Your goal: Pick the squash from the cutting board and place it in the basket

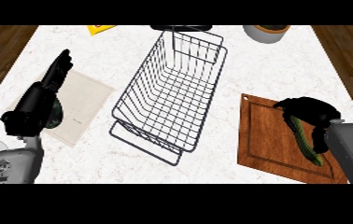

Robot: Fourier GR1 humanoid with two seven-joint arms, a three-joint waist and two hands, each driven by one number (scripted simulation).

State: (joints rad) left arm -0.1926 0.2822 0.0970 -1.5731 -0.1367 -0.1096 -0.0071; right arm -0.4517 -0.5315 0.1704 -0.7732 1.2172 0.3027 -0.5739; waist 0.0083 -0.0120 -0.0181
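A long green squash (303, 141) lies along the right side of the brown wooden cutting board (265, 139) at the lower right. My right hand (310, 112) hangs over the squash's upper end with its fingers curled down around it. The squash's lower end shows below the hand, resting on the board. A dark wire basket (172, 92) stands in the middle of the white counter, tilted in the view, with nothing inside. My left hand (52, 78) is held at the far left with straight fingers pointing up, holding nothing.
A pale cloth or mat (79, 106) lies under the left arm. At the counter's far edge are a yellow item (100, 29), a dark object (183, 28) behind the basket, and a grey pot (267, 32). Bare counter separates basket and board.
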